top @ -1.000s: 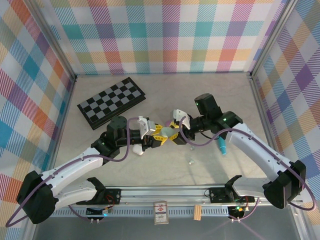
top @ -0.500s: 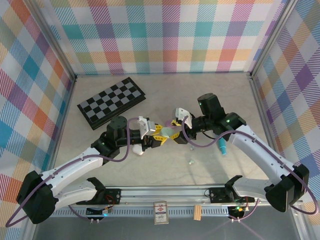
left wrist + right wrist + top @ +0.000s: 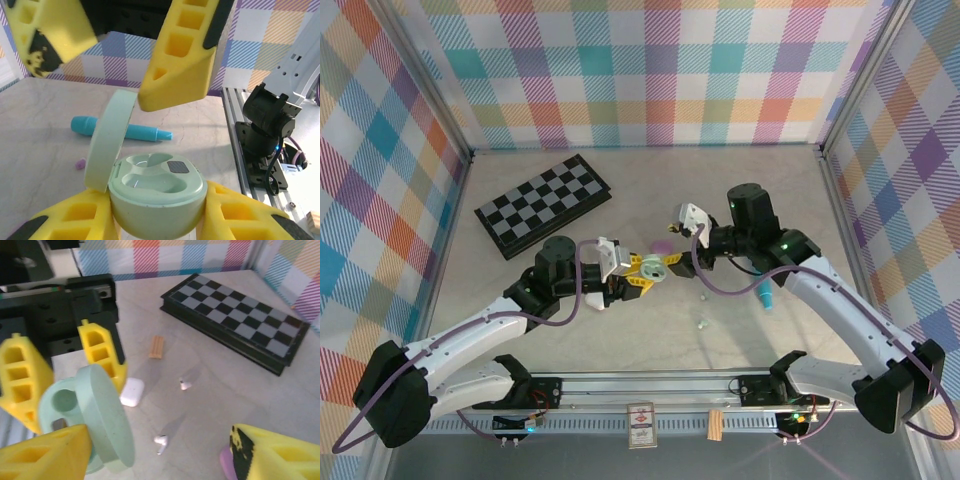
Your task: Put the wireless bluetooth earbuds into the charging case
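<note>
So far nothing looks seated: my left gripper [image 3: 156, 220] is clamped on the mint charging case [image 3: 155, 192], lid up, both wells apparently bare. My right gripper [image 3: 160, 450] hangs just beside that case, jaws apart. Two white earbuds [image 3: 161, 442] lie loose beyond the case and a purple earbud [image 3: 79, 163] lies near it, so every bud is yet to go in.
</note>
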